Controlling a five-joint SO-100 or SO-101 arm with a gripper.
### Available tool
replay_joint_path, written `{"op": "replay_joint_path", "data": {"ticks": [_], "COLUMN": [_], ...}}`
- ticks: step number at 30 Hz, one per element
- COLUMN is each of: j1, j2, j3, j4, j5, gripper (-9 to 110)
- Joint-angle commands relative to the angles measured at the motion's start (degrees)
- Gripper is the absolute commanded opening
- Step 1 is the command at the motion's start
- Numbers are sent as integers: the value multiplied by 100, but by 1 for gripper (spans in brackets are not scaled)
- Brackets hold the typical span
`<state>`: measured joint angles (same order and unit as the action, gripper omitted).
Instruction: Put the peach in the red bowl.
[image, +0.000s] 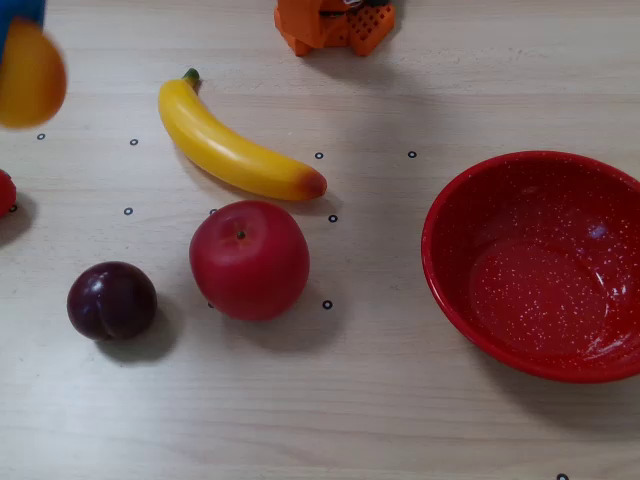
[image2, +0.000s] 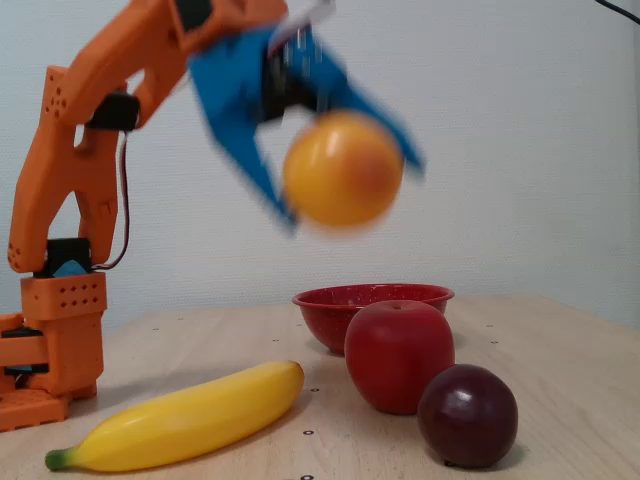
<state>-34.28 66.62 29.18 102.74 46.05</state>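
Note:
The peach (image2: 343, 170) is a round yellow-orange fruit held high above the table between the blue fingers of my gripper (image2: 340, 185). In the overhead view the peach (image: 28, 77) shows blurred at the far left edge, with a bit of the blue gripper above it. The red bowl (image: 450, 215), glossy with white speckles, stands empty at the right of the overhead view. In the fixed view the red bowl (image2: 330, 305) stands at the back behind the apple. The peach is well away from the bowl.
A banana (image: 232, 150), a red apple (image: 249, 259) and a dark purple plum (image: 111, 300) lie between the peach and the bowl. A small red thing (image: 5, 190) shows at the left edge. The orange arm base (image: 335, 22) stands at the back.

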Motion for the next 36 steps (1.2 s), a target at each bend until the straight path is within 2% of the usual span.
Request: {"op": "replay_joint_path", "data": {"ticks": [1, 10, 15, 20, 27, 30, 36], "j1": [800, 3920, 5388, 6091, 6416, 6434, 6451], "j2": [1020, 1547, 1248, 422, -1011, -1485, -1969], "j3": [-466, -448, -448, -589, -949, -1028, -1204], "j4": [879, 606, 589, 686, 800, 870, 870], "j5": [-536, -2303, -3234, -3718, -3507, -3472, -3401], "gripper": [0, 0, 0, 0, 2, 29, 46]}}
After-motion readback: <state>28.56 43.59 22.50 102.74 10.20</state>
